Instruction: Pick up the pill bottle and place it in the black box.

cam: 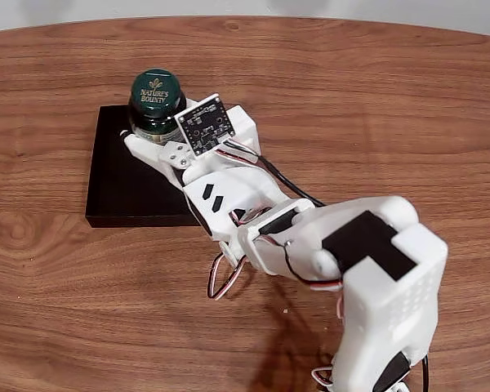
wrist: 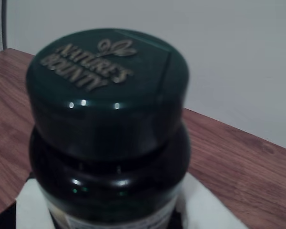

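Fixed view: the white arm reaches across the wooden bench (cam: 376, 106) and its pincer (cam: 151, 135) clasps the pill bottle (cam: 156, 98) just below the dark green cap, whose "Nature's Bounty" lettering faces upward. The bottle stands upright between the fingers, directly over the far corner of the black box (cam: 122, 184), which extends from beneath the pincer back toward the arm's base. A grip under the cap keeps the bottle vertical, so that it can be set down on its base rather than tipped.

Wrist view: the pill bottle (wrist: 107, 119) sits immediately ahead of the camera, flanked low on each side by the white fingers (wrist: 31, 207), which appear pressed against its shoulder. A dark sliver at the lower left is probably the box, though blur leaves this uncertain. Whether the bottle's base already rests on the box floor cannot be told. In judgement, the task is near completion: only release and withdrawal remain, after any lowering still needed.
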Available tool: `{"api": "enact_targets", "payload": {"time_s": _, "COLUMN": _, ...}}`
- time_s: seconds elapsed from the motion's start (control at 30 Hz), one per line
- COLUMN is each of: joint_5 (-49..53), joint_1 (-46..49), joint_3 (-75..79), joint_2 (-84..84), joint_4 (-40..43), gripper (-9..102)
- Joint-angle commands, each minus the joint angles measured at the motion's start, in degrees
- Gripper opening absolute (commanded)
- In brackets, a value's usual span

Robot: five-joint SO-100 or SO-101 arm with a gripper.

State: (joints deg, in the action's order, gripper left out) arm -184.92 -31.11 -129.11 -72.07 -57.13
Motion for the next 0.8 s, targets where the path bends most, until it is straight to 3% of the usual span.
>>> {"api": "enact_targets", "payload": {"time_s": 0.0, "joint_5": 0.7, "joint_1": 0.53, "joint_3": 4.66, "joint_2": -0.88, "joint_4": -3.08, "gripper": 22}}
{"api": "enact_targets", "payload": {"time_s": 0.77, "joint_5": 2.02, "joint_1": -0.09, "joint_3": 5.89, "joint_2": 7.73, "joint_4": -6.77, "gripper": 22}}
